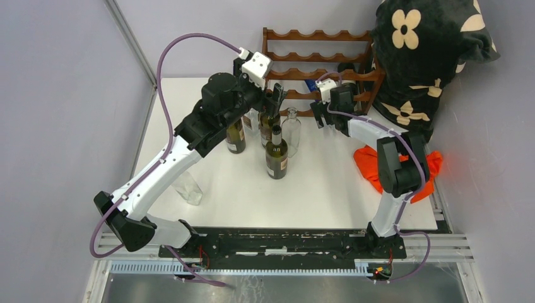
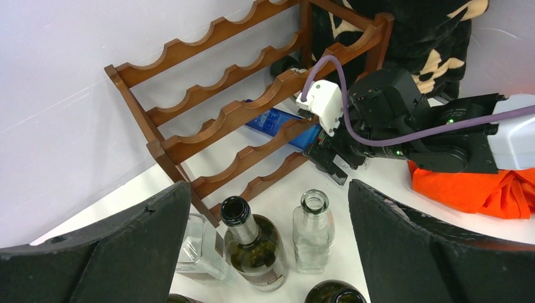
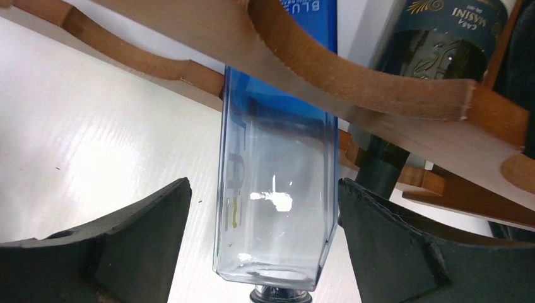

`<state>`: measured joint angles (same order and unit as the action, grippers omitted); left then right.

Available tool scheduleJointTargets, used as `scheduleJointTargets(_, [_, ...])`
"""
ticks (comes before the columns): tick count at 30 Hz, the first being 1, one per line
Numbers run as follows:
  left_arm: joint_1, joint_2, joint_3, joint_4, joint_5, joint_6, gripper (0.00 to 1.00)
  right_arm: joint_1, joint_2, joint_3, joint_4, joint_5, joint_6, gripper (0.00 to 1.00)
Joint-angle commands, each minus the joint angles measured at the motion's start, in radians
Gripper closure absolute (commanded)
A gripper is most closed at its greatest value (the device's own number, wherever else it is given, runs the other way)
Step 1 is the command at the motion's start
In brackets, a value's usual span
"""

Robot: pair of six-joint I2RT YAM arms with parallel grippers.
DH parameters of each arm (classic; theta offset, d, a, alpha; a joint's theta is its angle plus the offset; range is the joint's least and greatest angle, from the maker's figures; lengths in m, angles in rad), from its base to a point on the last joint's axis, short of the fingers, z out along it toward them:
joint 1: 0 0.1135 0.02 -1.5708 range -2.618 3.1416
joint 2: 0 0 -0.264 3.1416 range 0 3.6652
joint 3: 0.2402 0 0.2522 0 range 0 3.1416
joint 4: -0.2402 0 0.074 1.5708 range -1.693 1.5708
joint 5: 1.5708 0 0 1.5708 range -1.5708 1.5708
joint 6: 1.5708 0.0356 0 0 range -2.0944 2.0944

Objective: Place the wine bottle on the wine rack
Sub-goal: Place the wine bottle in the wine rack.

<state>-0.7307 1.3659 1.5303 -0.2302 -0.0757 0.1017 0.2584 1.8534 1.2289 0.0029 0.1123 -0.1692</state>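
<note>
The reddish-brown wine rack (image 1: 315,63) stands at the table's back; it also shows in the left wrist view (image 2: 240,113). A blue-tinted square bottle (image 3: 277,189) and a dark labelled bottle (image 3: 435,44) lie in it. My right gripper (image 3: 264,186) is open, a finger on each side of the blue bottle's neck end with gaps; in the top view it (image 1: 320,117) is at the rack's low tier. My left gripper (image 1: 272,100) is open above an upright dark green wine bottle (image 2: 255,243), not touching it.
More upright bottles stand in front of the rack: a clear round one (image 2: 312,233), a clear square one (image 2: 202,249), two other dark ones (image 1: 276,154) (image 1: 236,136). A clear glass (image 1: 189,189) lies near left. Orange cloth (image 1: 372,164) and black flowered fabric (image 1: 423,50) are at right.
</note>
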Motion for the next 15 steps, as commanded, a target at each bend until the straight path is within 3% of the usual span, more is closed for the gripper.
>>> scheduleJointTargets(1, [-0.004,-0.041,-0.012,0.045,0.007,-0.039,0.01,0.004,0.027,0.031,-0.026,0.052,-0.045,0.1])
scheduleJointTargets(5, [-0.004,-0.044,-0.016,0.045,0.007,-0.04,0.01,0.004,0.048,0.034,-0.024,0.07,-0.057,0.14])
scheduleJointTargets(9, [-0.006,-0.045,-0.018,0.045,0.007,-0.039,0.01,0.005,0.068,0.046,-0.02,0.073,-0.07,0.25])
scheduleJointTargets(12, [-0.006,-0.047,-0.018,0.043,0.005,-0.04,0.01,0.005,0.075,0.055,-0.02,0.066,-0.073,0.38])
scheduleJointTargets(15, [-0.006,-0.047,-0.018,0.041,0.002,-0.039,0.01,0.005,0.064,0.048,-0.014,0.061,-0.072,0.63])
